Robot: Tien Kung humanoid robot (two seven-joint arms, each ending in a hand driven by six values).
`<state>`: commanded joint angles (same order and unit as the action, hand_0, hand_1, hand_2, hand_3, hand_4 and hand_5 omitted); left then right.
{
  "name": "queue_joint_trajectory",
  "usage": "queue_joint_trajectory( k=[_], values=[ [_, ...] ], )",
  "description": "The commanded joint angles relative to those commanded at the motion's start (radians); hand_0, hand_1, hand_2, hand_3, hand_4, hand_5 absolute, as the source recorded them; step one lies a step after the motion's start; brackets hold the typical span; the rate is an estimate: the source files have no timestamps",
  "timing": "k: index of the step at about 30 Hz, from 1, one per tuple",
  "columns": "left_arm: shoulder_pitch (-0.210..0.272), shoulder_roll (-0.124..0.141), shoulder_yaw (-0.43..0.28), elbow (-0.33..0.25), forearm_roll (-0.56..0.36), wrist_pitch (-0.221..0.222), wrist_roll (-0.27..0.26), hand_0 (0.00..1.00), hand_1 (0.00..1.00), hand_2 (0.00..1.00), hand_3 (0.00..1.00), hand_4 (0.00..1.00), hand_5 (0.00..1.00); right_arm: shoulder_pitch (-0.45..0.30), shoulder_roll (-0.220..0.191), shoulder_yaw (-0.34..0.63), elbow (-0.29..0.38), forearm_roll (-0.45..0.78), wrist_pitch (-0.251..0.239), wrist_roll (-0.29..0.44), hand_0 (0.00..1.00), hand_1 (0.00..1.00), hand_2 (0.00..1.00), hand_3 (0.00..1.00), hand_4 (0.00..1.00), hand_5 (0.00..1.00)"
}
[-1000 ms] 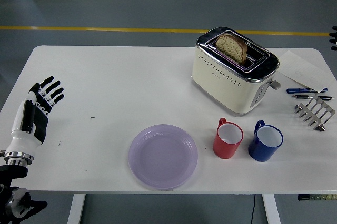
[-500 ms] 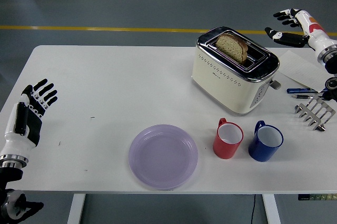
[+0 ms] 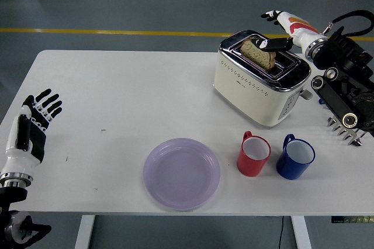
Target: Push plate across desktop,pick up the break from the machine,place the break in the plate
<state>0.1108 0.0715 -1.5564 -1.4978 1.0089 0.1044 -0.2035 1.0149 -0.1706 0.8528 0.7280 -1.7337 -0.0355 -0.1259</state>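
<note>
A slice of brown bread [image 3: 258, 54] stands in the slot of the cream and chrome toaster [image 3: 259, 79] at the back right of the table. A lilac plate [image 3: 182, 173] lies empty near the front edge. My right hand [image 3: 276, 30] reaches in from the right, open, its fingers [image 3: 274, 44] spread just above and beside the bread's right end; I cannot tell if it touches. My left hand [image 3: 36, 121] hovers open above the table's left edge.
A red mug [image 3: 253, 154] and a blue mug [image 3: 295, 157] stand right of the plate. A metal toast rack [image 3: 349, 127], pens and a paper sheet [image 3: 333, 75] lie at the far right, partly hidden by my right arm [image 3: 345, 82].
My right arm has swung in from the right edge, and its hand has moved left to the bread in the toaster. The left hand has barely moved.
</note>
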Motion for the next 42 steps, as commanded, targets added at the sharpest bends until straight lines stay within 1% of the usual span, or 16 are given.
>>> queue_joint_trajectory(
  k=[5, 7, 9, 11, 12, 17, 18, 22, 23, 24, 29, 30, 35, 36, 41, 42],
  values=[
    [0.001, 0.003, -0.003, 0.001, -0.004, 0.003, -0.004, 0.771, 0.740, 0.749, 0.746, 0.508, 0.998, 0.046, 0.042, -0.033, -0.095, -0.015, 0.010, -0.012, 0.892, 0.870, 0.900, 0.906, 0.824, 0.503],
    [-0.001, 0.003, -0.002, 0.002, -0.005, 0.005, -0.006, 0.769, 0.739, 0.740, 0.742, 0.508, 0.998, 0.065, 0.058, -0.049, -0.130, -0.015, 0.016, -0.015, 0.867, 0.854, 0.887, 0.898, 0.828, 0.507],
    [-0.007, 0.001, 0.004, 0.006, -0.010, 0.015, -0.018, 0.769, 0.739, 0.740, 0.742, 0.508, 0.998, 0.086, 0.077, -0.063, -0.170, -0.019, 0.022, -0.012, 0.867, 0.854, 0.887, 0.898, 0.828, 0.507],
    [-0.012, 0.000, 0.007, 0.009, -0.013, 0.020, -0.026, 0.769, 0.739, 0.740, 0.742, 0.508, 0.998, 0.100, 0.090, -0.074, -0.200, -0.029, 0.025, -0.012, 0.867, 0.854, 0.887, 0.898, 0.828, 0.507],
    [-0.013, 0.000, 0.007, 0.009, -0.013, 0.021, -0.028, 0.762, 0.730, 0.730, 0.729, 0.487, 0.998, 0.104, 0.094, -0.076, -0.208, -0.031, 0.026, -0.012, 0.820, 0.814, 0.827, 0.871, 0.823, 0.497],
    [-0.016, 0.001, 0.007, 0.011, -0.018, 0.026, -0.036, 0.762, 0.730, 0.730, 0.729, 0.487, 0.998, 0.140, 0.129, -0.127, -0.282, -0.035, 0.017, -0.026, 0.820, 0.814, 0.827, 0.871, 0.823, 0.497],
    [-0.016, 0.001, 0.007, 0.011, -0.019, 0.027, -0.038, 0.760, 0.723, 0.724, 0.727, 0.489, 0.998, 0.147, 0.137, -0.138, -0.299, -0.036, 0.013, -0.031, 0.779, 0.785, 0.796, 0.843, 0.818, 0.490],
    [-0.024, 0.000, 0.014, 0.016, -0.022, 0.036, -0.044, 0.760, 0.723, 0.724, 0.727, 0.489, 0.998, 0.165, 0.162, -0.168, -0.348, -0.031, 0.014, -0.048, 0.779, 0.785, 0.796, 0.843, 0.818, 0.490],
    [-0.028, 0.000, 0.016, 0.018, -0.023, 0.038, -0.046, 0.760, 0.723, 0.724, 0.727, 0.489, 0.998, 0.167, 0.165, -0.172, -0.358, -0.030, 0.015, -0.051, 0.779, 0.785, 0.796, 0.843, 0.818, 0.490],
    [-0.032, 0.000, 0.018, 0.018, -0.024, 0.039, -0.048, 0.755, 0.714, 0.713, 0.713, 0.475, 0.998, 0.168, 0.169, -0.175, -0.367, -0.030, 0.016, -0.055, 0.633, 0.672, 0.678, 0.786, 0.801, 0.466],
    [-0.042, 0.004, 0.028, 0.020, -0.027, 0.042, -0.055, 0.755, 0.714, 0.713, 0.713, 0.475, 0.998, 0.176, 0.171, -0.198, -0.396, -0.039, 0.008, -0.081, 0.633, 0.672, 0.678, 0.786, 0.801, 0.466],
    [-0.043, 0.004, 0.028, 0.020, -0.027, 0.042, -0.055, 0.754, 0.711, 0.707, 0.712, 0.473, 0.998, 0.178, 0.171, -0.203, -0.401, -0.040, 0.005, -0.085, 0.502, 0.579, 0.577, 0.697, 0.761, 0.426],
    [-0.042, 0.002, 0.028, 0.024, -0.029, 0.045, -0.057, 0.754, 0.711, 0.707, 0.712, 0.473, 0.998, 0.186, 0.171, -0.248, -0.421, -0.014, -0.030, -0.106, 0.502, 0.579, 0.577, 0.697, 0.761, 0.426],
    [-0.042, 0.001, 0.028, 0.024, -0.029, 0.045, -0.057, 0.753, 0.707, 0.697, 0.707, 0.458, 0.998, 0.187, 0.171, -0.253, -0.423, -0.007, -0.036, -0.106, 0.405, 0.494, 0.514, 0.604, 0.704, 0.373],
    [-0.043, 0.000, 0.031, 0.027, -0.030, 0.047, -0.059, 0.753, 0.707, 0.697, 0.707, 0.458, 0.998, 0.190, 0.171, -0.292, -0.436, 0.036, -0.043, -0.097, 0.405, 0.494, 0.514, 0.604, 0.704, 0.373],
    [-0.044, 0.000, 0.031, 0.028, -0.030, 0.047, -0.059, 0.751, 0.703, 0.693, 0.703, 0.456, 0.998, 0.190, 0.171, -0.296, -0.437, 0.040, -0.043, -0.096, 0.364, 0.459, 0.479, 0.582, 0.653, 0.306]
  ],
)
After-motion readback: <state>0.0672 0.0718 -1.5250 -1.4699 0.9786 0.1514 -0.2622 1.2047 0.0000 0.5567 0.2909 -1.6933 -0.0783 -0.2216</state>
